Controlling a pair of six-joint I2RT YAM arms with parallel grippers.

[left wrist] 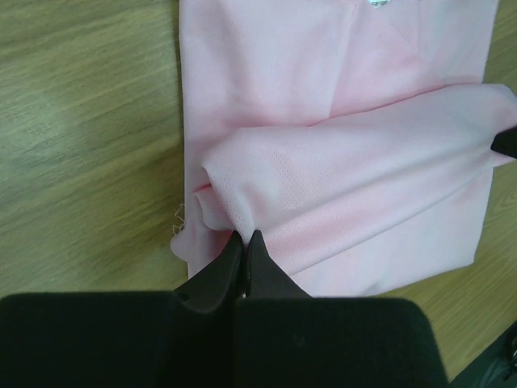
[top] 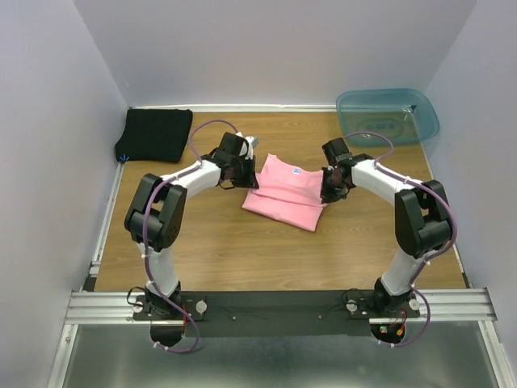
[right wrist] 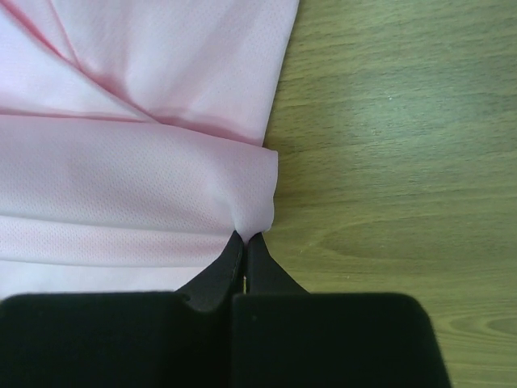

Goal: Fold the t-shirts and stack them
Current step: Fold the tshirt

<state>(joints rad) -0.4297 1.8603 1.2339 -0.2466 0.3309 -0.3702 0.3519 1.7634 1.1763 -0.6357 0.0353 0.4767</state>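
Mounting rail (top: 283, 305): a metal rail along the bottom of the top view, with both arm bases bolted to it.
Left arm (top: 157, 214): rises at lower left and bends in towards the middle of the frame.
Right arm (top: 420, 218): rises at lower right and bends in the same way (the two mirror each other).
Table (top: 242, 250): bare wood grain between the rail and the cloth.
Pink t-shirt (top: 284, 198): lies partly folded at the centre of the top view, between the two grippers. One fold of cloth is raised across it from the left edge to the right edge.
Left gripper (left wrist: 245, 236): at the shirt's left edge. Its jaws are pressed together on the end of the raised pink fold, with the cloth bunched just above the tips.
Right gripper (right wrist: 245, 237): at the shirt's right edge. Its jaws are clamped on the corner of the same fold, with bare wood just to the right of it.
Neck label (top: 298, 170): a small blue mark at the far edge of the pink cloth.
Black t-shirt (top: 155, 134): lies flat in a folded rectangle at the upper left of the table, well apart from the pink one.
Plastic bin (top: 388, 115): translucent blue-green, at the upper right corner of the table.
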